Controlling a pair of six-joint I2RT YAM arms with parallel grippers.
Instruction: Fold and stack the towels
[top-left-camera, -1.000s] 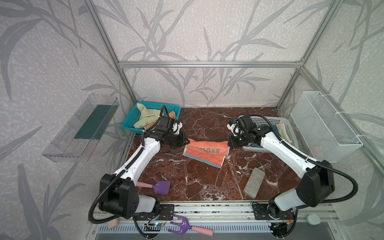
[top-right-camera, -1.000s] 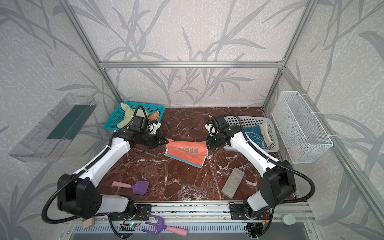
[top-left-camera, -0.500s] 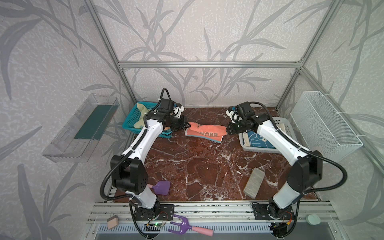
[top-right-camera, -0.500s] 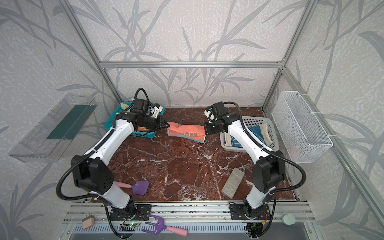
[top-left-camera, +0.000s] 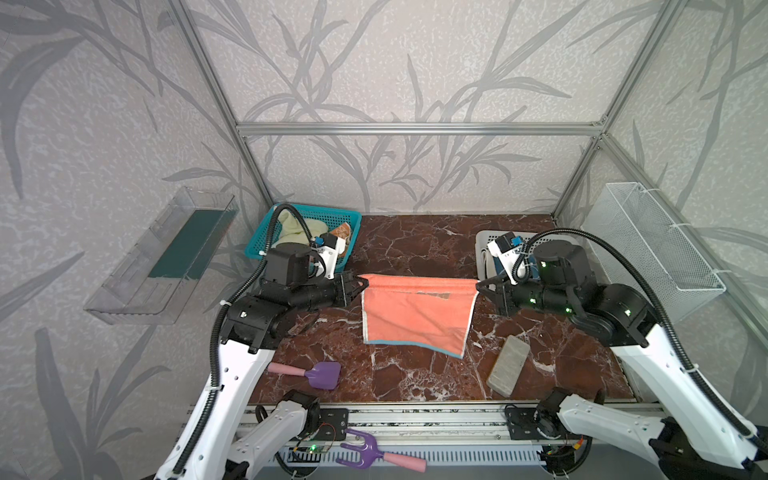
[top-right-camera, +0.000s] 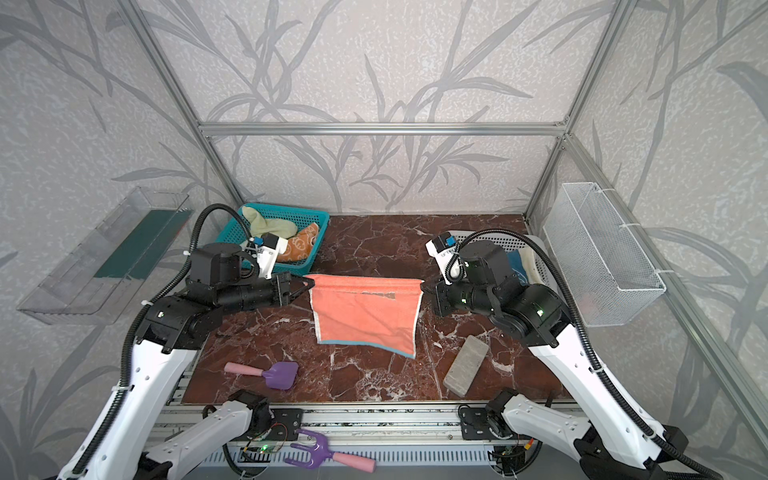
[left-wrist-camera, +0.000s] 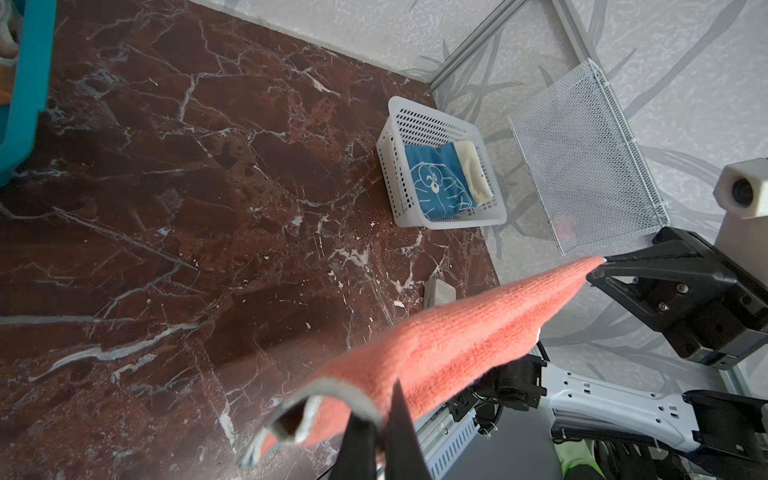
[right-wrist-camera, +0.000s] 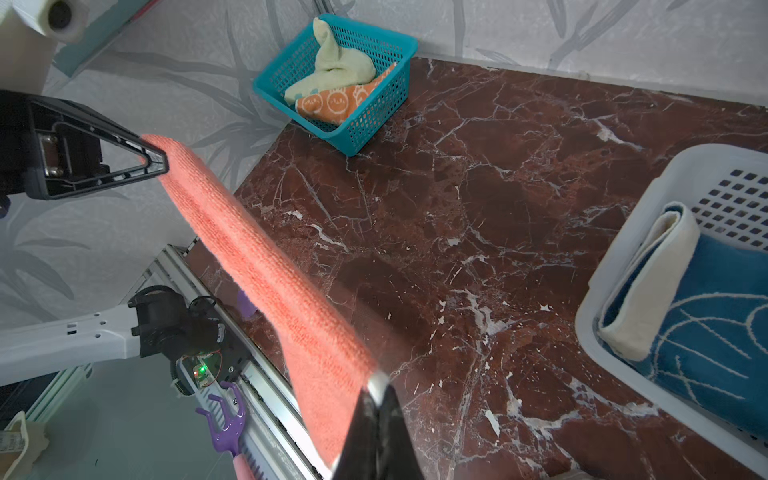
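Observation:
The salmon towel (top-left-camera: 415, 316) (top-right-camera: 365, 311) hangs spread above the marble table, stretched by its top corners. My left gripper (top-left-camera: 360, 286) (left-wrist-camera: 384, 419) is shut on its left corner. My right gripper (top-left-camera: 478, 286) (right-wrist-camera: 378, 395) is shut on its right corner. The blue-edged bottom hem hangs free over the table. A folded blue-and-cream cat towel (left-wrist-camera: 440, 183) (right-wrist-camera: 706, 332) lies in the white basket (left-wrist-camera: 428, 124). A pale yellow towel (right-wrist-camera: 336, 70) and an orange towel (right-wrist-camera: 336, 102) lie crumpled in the teal basket (right-wrist-camera: 374, 120) at the back left.
A grey block (top-left-camera: 508, 365) lies at the front right and a purple scoop (top-left-camera: 316, 374) at the front left. A purple fork (top-left-camera: 370, 455) rests on the front rail. A wire basket (top-left-camera: 656, 249) hangs on the right wall, a clear tray (top-left-camera: 166, 257) on the left.
The salmon towel was already held between both grippers a second ago, lower and less spread. Both grippers have lifted it by its corners and drawn apart, so it now hangs open between them.

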